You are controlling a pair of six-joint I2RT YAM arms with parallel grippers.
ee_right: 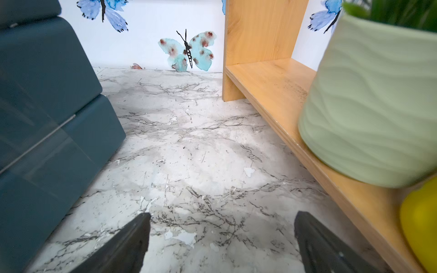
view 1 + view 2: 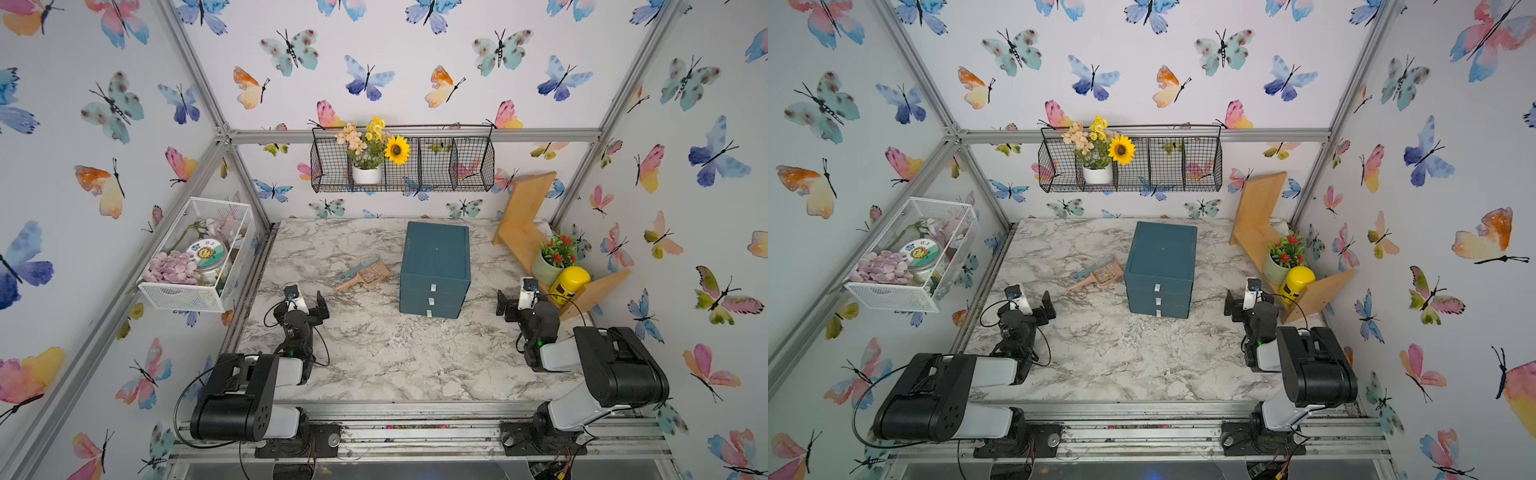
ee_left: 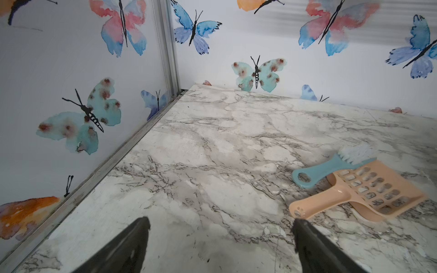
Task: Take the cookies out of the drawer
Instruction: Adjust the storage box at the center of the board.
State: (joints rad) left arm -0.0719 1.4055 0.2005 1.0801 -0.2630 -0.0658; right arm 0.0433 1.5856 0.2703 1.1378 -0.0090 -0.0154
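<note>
In both top views a blue drawer chest [image 2: 435, 266] [image 2: 1160, 266] stands mid-desk [image 2: 374, 353] [image 2: 1121, 353], toward the far edge. All three of its drawers are shut, so the cookies cannot be seen. A peach scoop [image 2: 368, 276] [image 2: 1102, 276] lies beside the chest toward the left edge, and a wooden shelf [image 2: 523, 232] [image 2: 1256, 232] occupies the far right corner. In the left wrist view the left fingers [image 3: 132, 245] are spread wide apart and empty over bare marble, near the scoop [image 3: 369, 191] and a blue brush [image 3: 331, 167] lying across it. In the right wrist view the right fingers [image 1: 132, 241] are likewise apart, holding nothing. They sit between the chest [image 1: 47, 94] and the shelf [image 1: 272, 89], which carries a green pot [image 1: 369, 106] and a yellow bottle [image 1: 421, 224].
</note>
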